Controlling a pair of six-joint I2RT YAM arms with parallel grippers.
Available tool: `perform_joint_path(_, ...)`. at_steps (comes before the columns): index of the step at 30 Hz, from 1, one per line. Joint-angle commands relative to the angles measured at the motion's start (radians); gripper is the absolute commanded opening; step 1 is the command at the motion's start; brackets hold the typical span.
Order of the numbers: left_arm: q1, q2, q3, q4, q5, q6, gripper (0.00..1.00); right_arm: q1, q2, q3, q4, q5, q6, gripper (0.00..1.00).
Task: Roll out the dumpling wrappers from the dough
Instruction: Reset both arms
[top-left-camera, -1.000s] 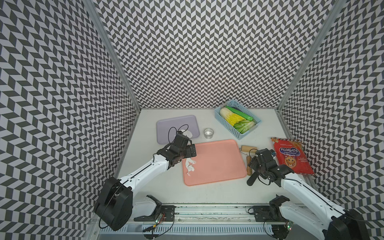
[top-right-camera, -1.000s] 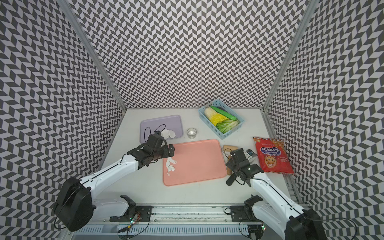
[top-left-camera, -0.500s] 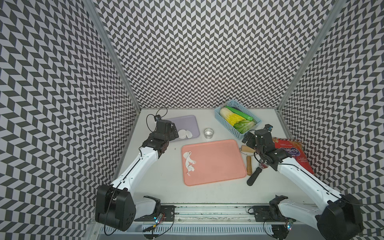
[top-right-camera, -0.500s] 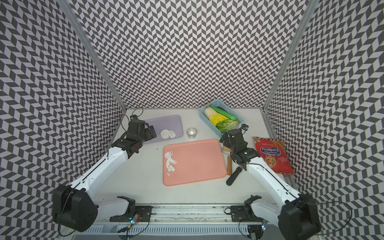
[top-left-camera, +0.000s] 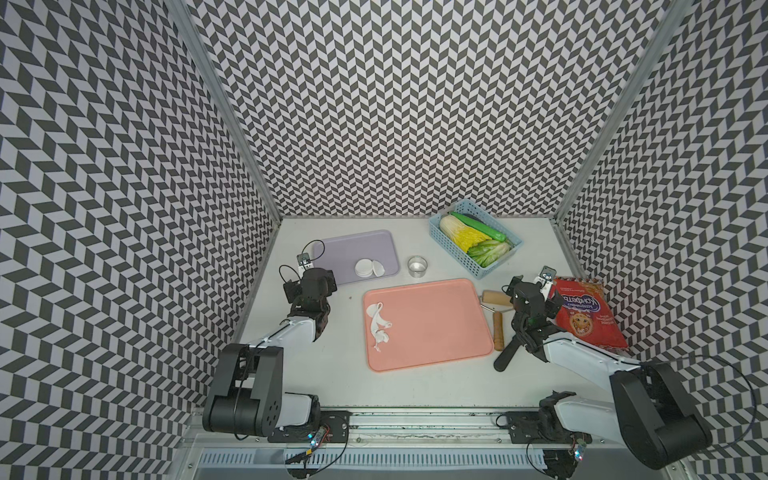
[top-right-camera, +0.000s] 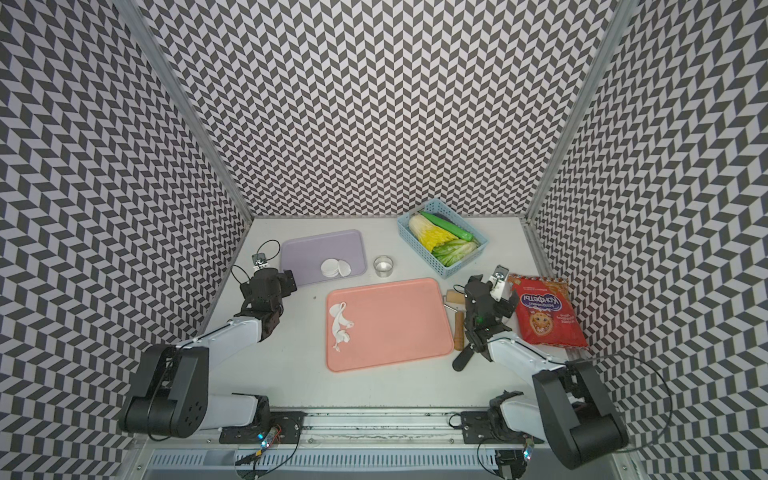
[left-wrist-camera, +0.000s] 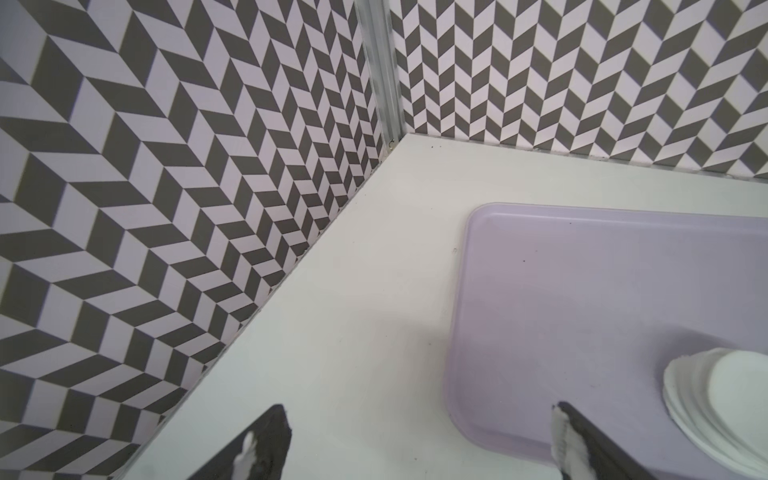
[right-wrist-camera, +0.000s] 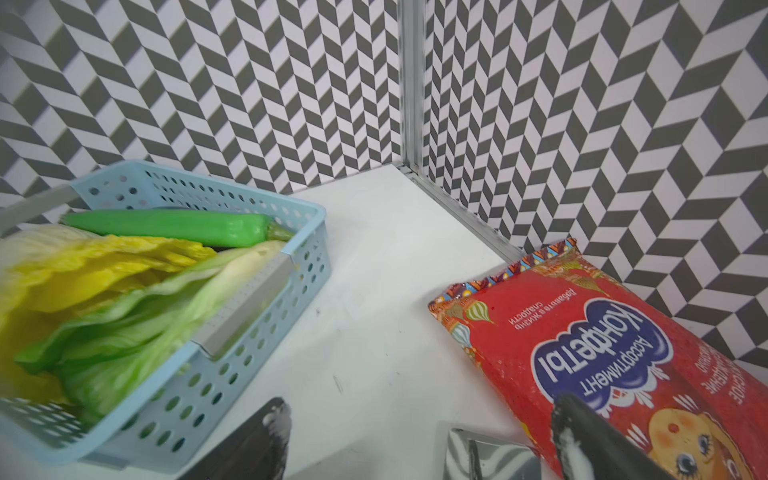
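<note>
— Where's the dough (top-left-camera: 378, 328)?
— Ragged scraps on the left side of the pink tray (top-left-camera: 436, 324). The dumpling wrappers (top-left-camera: 369, 267) sit stacked on the purple tray (top-left-camera: 353, 249), farther back.
— And the hands?
— The left hand (left-wrist-camera: 417, 446) gapes empty at the purple tray's near-left corner. The right hand (right-wrist-camera: 419, 444) is spread wide and empty, between the basket (right-wrist-camera: 199, 183) and the red bag (right-wrist-camera: 602, 353).

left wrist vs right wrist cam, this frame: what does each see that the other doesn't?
Left wrist only: the purple tray carrying stacked dumpling wrappers, ahead of the left gripper. Right wrist only: the blue basket of cabbage and a long green vegetable, plus the red candy bag, ahead of the right gripper. Shared: white table, chevron walls, a metal corner post, jaws open and empty, white smears on fingers.
</note>
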Motion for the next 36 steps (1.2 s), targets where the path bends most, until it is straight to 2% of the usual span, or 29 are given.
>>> perform_joint_path(1, -0.013, 0.049, -0.066, 0.331, 0.033, 0.083, 0.99, -0.026, 0.034, -0.063, 0.292, -0.024, -0.08, 0.99)
perform_joint_path(3, -0.022, 0.075, -0.115, 0.453, 0.037, 0.112, 0.99, -0.038, 0.038, -0.073, 0.355, -0.082, -0.12, 0.99)
perform_joint_path(4, -0.026, 0.077, -0.114, 0.455, 0.039, 0.115, 0.98, -0.047, 0.045, -0.105, 0.463, -0.115, -0.142, 1.0)
perform_joint_path(6, -0.019, 0.088, -0.159, 0.58, 0.113, 0.118, 0.99, -0.085, 0.057, -0.139, 0.584, -0.231, -0.147, 0.99)
perform_joint_path(8, -0.008, 0.127, -0.223, 0.746, 0.157, 0.132, 1.0, -0.128, 0.087, -0.103, 0.549, -0.328, -0.173, 0.99)
perform_joint_path(10, 0.034, 0.115, -0.204, 0.666, 0.226, 0.08, 1.0, -0.173, 0.124, -0.12, 0.643, -0.448, -0.212, 1.0)
perform_joint_path(12, 0.06, 0.165, -0.263, 0.84, 0.272, 0.087, 1.0, -0.227, 0.258, -0.239, 0.963, -0.57, -0.208, 1.0)
perform_joint_path(13, 0.053, 0.181, -0.27, 0.867, 0.262, 0.096, 1.0, -0.231, 0.314, -0.251, 1.077, -0.575, -0.213, 0.99)
perform_joint_path(14, 0.047, 0.168, -0.243, 0.778, 0.25, 0.089, 1.0, -0.231, 0.305, -0.231, 1.03, -0.597, -0.223, 0.99)
perform_joint_path(15, 0.054, 0.16, -0.228, 0.746, 0.266, 0.078, 1.0, -0.231, 0.249, -0.173, 0.822, -0.605, -0.218, 1.0)
perform_joint_path(16, 0.055, 0.178, -0.239, 0.802, 0.263, 0.091, 1.0, -0.232, 0.24, -0.111, 0.702, -0.583, -0.203, 0.99)
perform_joint_path(18, 0.053, 0.158, -0.238, 0.76, 0.264, 0.083, 1.0, -0.206, 0.312, -0.187, 0.963, -0.53, -0.234, 0.99)
perform_joint_path(19, 0.053, 0.157, -0.243, 0.776, 0.264, 0.085, 1.0, -0.205, 0.291, -0.177, 0.908, -0.531, -0.232, 0.99)
perform_joint_path(20, 0.051, 0.167, -0.251, 0.809, 0.26, 0.091, 1.0, -0.204, 0.257, -0.122, 0.757, -0.527, -0.222, 1.0)
perform_joint_path(21, 0.051, 0.162, -0.249, 0.79, 0.26, 0.089, 1.0, -0.203, 0.252, -0.109, 0.731, -0.536, -0.222, 1.0)
perform_joint_path(23, 0.051, 0.161, -0.248, 0.793, 0.26, 0.088, 1.0, -0.202, 0.29, -0.139, 0.863, -0.528, -0.231, 1.0)
perform_joint_path(24, 0.051, 0.162, -0.249, 0.791, 0.26, 0.089, 1.0, -0.202, 0.285, -0.14, 0.857, -0.533, -0.237, 0.99)
perform_joint_path(26, 0.051, 0.158, -0.248, 0.786, 0.261, 0.087, 1.0, -0.198, 0.249, -0.108, 0.724, -0.536, -0.227, 0.99)
perform_joint_path(28, 0.051, 0.158, -0.247, 0.78, 0.261, 0.087, 1.0, -0.194, 0.273, -0.122, 0.797, -0.53, -0.236, 0.99)
perform_joint_path(30, 0.051, 0.163, -0.245, 0.785, 0.261, 0.088, 1.0, -0.202, 0.263, -0.096, 0.721, -0.543, -0.233, 1.0)
perform_joint_path(36, 0.051, 0.153, -0.252, 0.79, 0.26, 0.086, 1.0, -0.207, 0.256, -0.108, 0.74, -0.558, -0.232, 0.99)
